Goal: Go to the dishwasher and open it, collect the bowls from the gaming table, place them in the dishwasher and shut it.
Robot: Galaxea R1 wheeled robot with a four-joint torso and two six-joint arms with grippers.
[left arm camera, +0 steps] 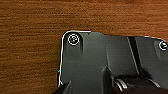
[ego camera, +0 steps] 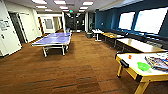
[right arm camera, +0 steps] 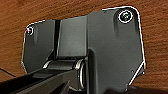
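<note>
The gaming table [ego camera: 136,60], white-topped with a yellow edge and yellow legs, stands at the right of the head view. A bright green bowl [ego camera: 143,66] sits on its top, near the front edge. A small orange object [ego camera: 130,56] stands on the same top, further back. The dishwasher is out of view. In both wrist views, brown carpet [left arm camera: 30,37] lies below the arms' dark plates [right arm camera: 100,45], and nothing shows as held.
A stack of colourful magazines [ego camera: 158,62] lies on the gaming table beside the bowl. A blue table-tennis table [ego camera: 53,40] stands mid-room on the left. Wooden-topped tables [ego camera: 140,45] line the right wall under the windows. Open carpet [ego camera: 82,67] lies between them, and a corridor [ego camera: 75,23] runs on ahead.
</note>
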